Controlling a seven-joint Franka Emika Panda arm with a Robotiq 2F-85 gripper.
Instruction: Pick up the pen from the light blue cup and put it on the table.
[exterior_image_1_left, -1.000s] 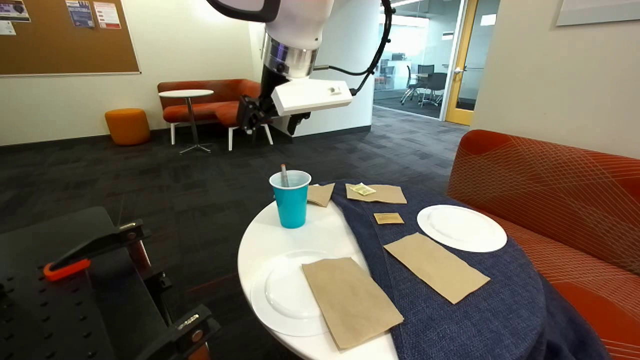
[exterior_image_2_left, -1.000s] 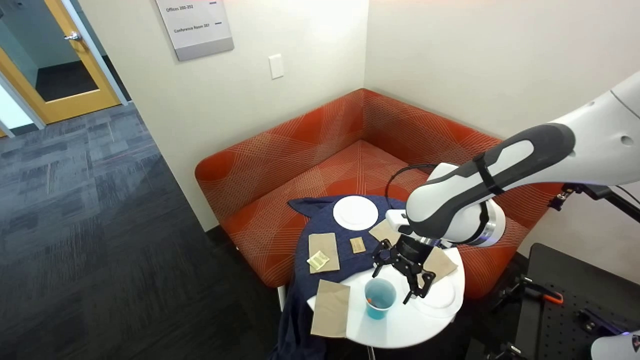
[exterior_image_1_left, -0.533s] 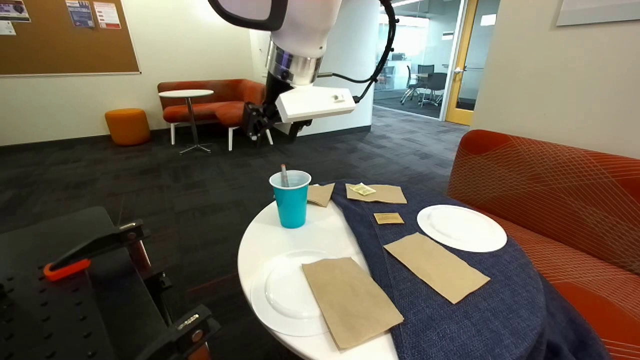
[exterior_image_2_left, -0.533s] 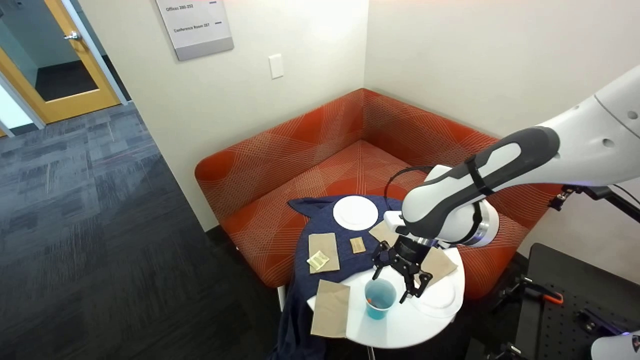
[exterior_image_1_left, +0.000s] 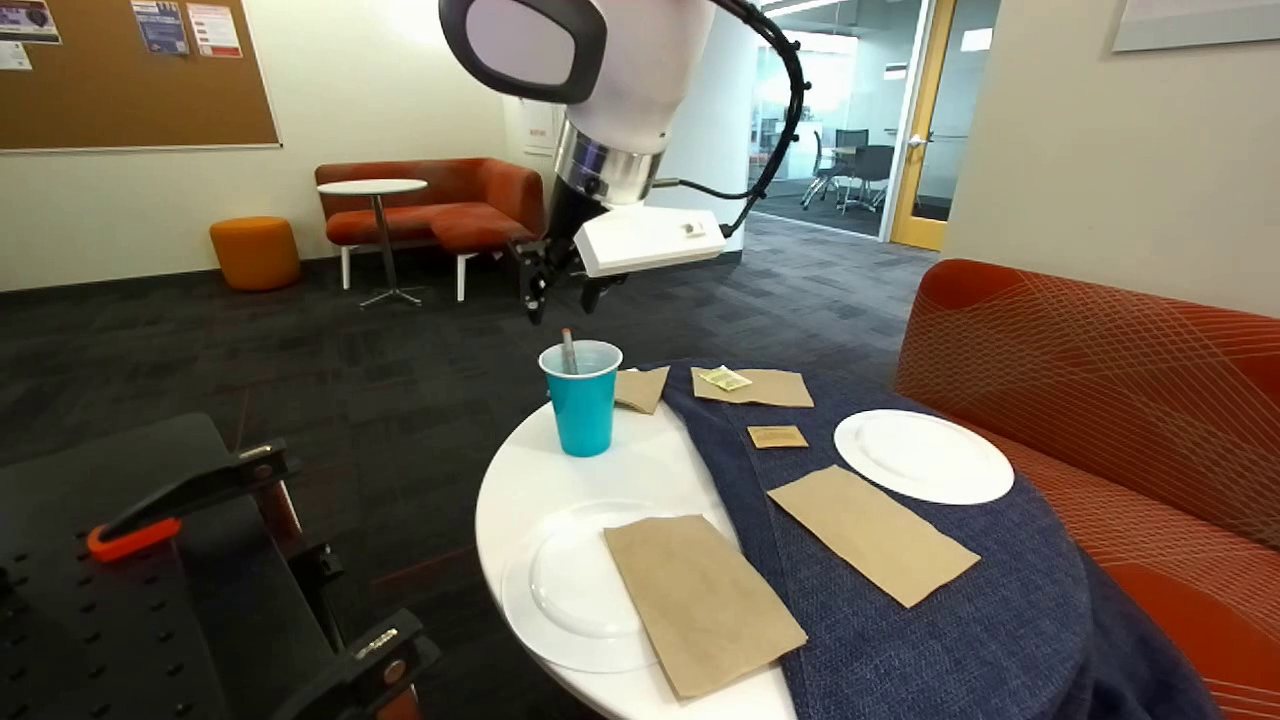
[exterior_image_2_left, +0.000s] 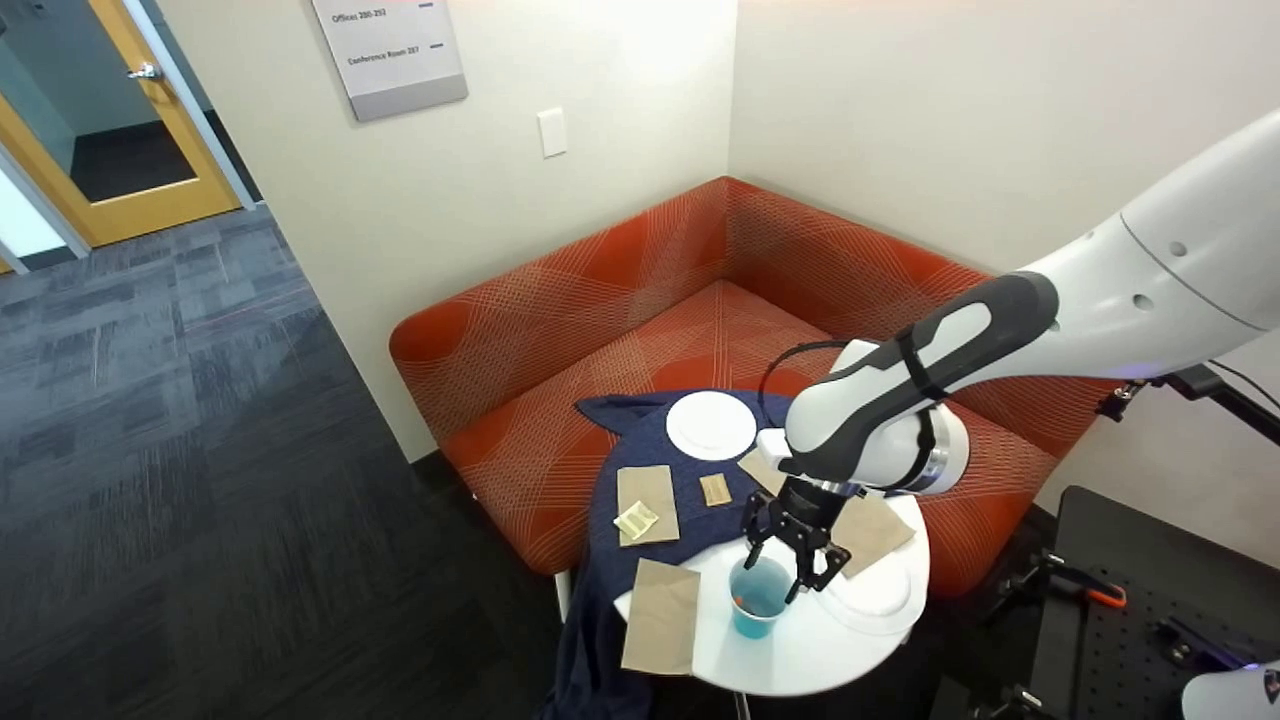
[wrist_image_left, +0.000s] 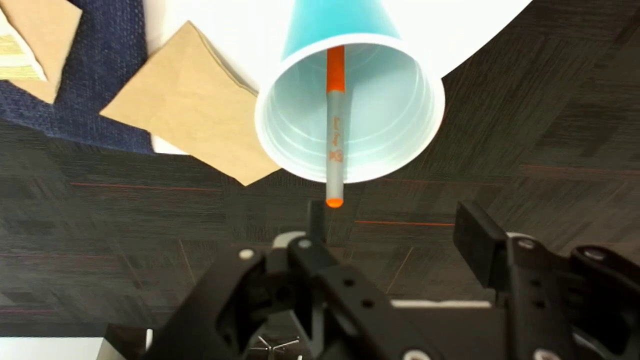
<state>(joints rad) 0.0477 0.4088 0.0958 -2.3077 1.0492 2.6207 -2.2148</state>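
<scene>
Fingers (wrist_image_left: 479, 245) are standing wide apart in the wrist view, with dark carpet (wrist_image_left: 410, 205) filling the gap between them, so the gripper (wrist_image_left: 392, 232) is holding nothing. The pen (wrist_image_left: 335, 130) is leaning inside the light blue cup (wrist_image_left: 387, 112); its orange section is lying deeper in, its grey barrel is crossing the rim, and its orange-tipped end is poking out near the fingertip at the picture's left. A brown napkin (wrist_image_left: 192, 105) is lying beside the cup, at the edge of the white table (wrist_image_left: 460, 30).

In an exterior view, the gripper (exterior_image_1_left: 562, 310) is hanging just above the cup (exterior_image_1_left: 583, 415), with a gap showing between its fingertips and the rim; the pen's end is sticking up just below them. The cup is standing upright on the uncovered white part of the table. Navy cloth (exterior_image_1_left: 930, 640) is draping another part, bearing a white plate (exterior_image_1_left: 923, 455). Nearer the camera, a second plate (exterior_image_1_left: 575, 590) is lying on the white part, a large napkin (exterior_image_1_left: 705, 605) covering some of it.

In an exterior view, the white arm (exterior_image_2_left: 1090, 310) is spanning from the right edge to above the table, and the gripper's parted fingertips (exterior_image_2_left: 752, 558) are overlapping the cup's outline. Orange from the pen (exterior_image_2_left: 738, 601) is showing inside the cup as a small spot. A red sofa (exterior_image_2_left: 640, 350) is standing behind the table.
</scene>
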